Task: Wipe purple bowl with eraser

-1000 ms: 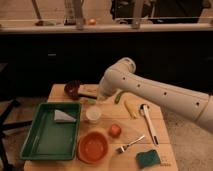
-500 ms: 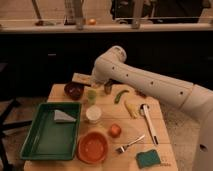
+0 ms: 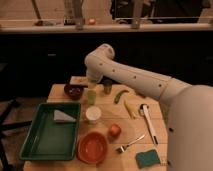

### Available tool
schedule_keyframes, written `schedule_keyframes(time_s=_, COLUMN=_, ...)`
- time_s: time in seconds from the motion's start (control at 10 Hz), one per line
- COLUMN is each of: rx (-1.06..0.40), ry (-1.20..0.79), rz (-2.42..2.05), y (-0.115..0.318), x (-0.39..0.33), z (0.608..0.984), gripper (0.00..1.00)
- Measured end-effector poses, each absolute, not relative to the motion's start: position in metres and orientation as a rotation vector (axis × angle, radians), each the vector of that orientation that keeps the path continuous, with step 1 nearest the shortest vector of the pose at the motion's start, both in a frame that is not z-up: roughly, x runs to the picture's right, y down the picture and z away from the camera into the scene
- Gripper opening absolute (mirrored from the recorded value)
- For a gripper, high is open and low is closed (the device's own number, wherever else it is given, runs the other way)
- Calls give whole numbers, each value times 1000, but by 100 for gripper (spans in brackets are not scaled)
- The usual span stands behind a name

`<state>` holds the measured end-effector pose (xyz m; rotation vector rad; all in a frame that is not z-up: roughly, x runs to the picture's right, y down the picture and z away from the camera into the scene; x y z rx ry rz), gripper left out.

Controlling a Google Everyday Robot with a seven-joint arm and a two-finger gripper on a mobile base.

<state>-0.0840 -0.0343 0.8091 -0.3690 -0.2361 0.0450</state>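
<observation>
- Where the wooden table comes to its back-left corner, the purple bowl sits close to both edges, with little bare wood behind it or to its left.
- A pale block that looks like the eraser is held up in the gripper near the bowl. Whether block and bowl touch cannot be told.
- The gripper hangs at the end of the white arm, just right of the bowl and above the green cup. It is closed on the pale block.
- A dark can stands just right of the cup, so things crowd the gripper on both sides.
- The green tray, with a white cloth in it, fills the left front. The orange bowl and teal sponge sit along the front edge.
- The freest wood is mid-table, to the right of the white cup.
- Compared with a second ago, the arm's elbow has swung left and carried the gripper from the middle of the back towards the bowl. Half a second ago it was nearly where it is now. The things on the table lie as they did.
</observation>
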Motion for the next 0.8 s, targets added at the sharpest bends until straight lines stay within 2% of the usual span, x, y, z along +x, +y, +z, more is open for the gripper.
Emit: schedule_keyframes(time_s=0.8, rx=-387, ry=-154, rz=-97, y=-46, x=-133, z=844, gripper=0)
